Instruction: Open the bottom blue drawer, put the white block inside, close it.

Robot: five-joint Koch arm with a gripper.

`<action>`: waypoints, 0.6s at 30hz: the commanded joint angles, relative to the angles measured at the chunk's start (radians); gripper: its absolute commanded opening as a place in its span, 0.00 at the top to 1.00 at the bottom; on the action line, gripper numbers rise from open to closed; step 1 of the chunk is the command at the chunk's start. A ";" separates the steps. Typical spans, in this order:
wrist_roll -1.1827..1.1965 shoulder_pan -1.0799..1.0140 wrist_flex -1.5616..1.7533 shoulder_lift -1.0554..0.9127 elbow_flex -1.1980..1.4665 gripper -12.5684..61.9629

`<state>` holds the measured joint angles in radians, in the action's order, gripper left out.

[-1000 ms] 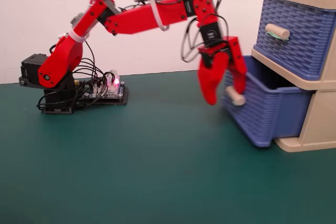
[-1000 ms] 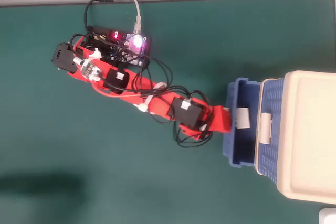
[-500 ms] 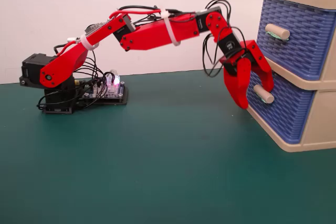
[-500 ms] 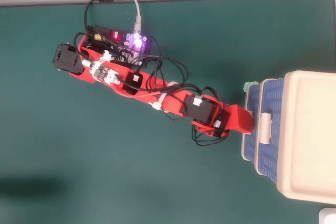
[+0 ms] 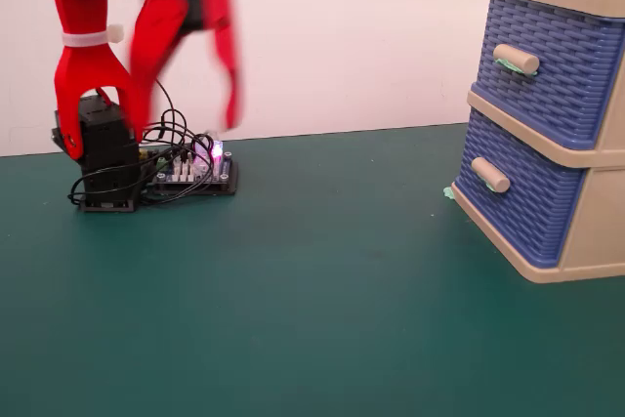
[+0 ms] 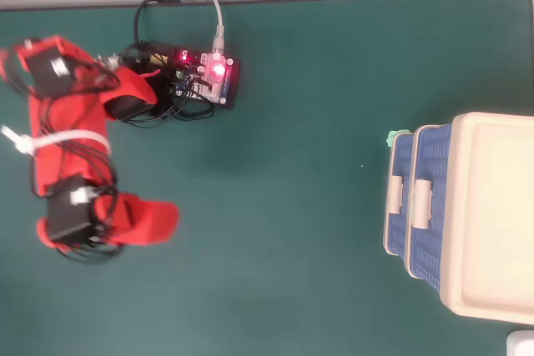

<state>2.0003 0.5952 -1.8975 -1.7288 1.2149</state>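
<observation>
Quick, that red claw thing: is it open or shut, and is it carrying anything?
Gripper: open, its red fingers spread apart, blurred from motion, with nothing visible between them.

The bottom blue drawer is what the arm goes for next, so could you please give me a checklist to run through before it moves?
1. Bottom blue drawer shut and ready to pull: ok; in the overhead view it sits slightly forward of the top drawer.
2. Its plain beige handle free of obstructions: ok.
3. Green mat between arm and cabinet clear: ok.
4. White block located: not ok, it appears in neither view.
5. Gripper open and empty: ok; it is motion-blurred, but the fingers are spread with nothing between them.
6. Gripper near the handle: not ok, it hangs by the arm's base, far from the cabinet.
</observation>
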 commanded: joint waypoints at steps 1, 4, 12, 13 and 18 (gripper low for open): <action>-0.146 -0.120 0.115 -0.121 0.107 0.38; -0.222 -0.201 0.293 -0.270 0.537 0.38; -0.255 -0.216 0.523 -0.621 1.246 0.37; -0.253 -0.219 0.495 -0.621 1.256 0.38; -0.249 -0.279 0.264 -0.623 1.258 0.38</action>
<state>1.7441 0.3298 -1.4772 -2.3056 2.4666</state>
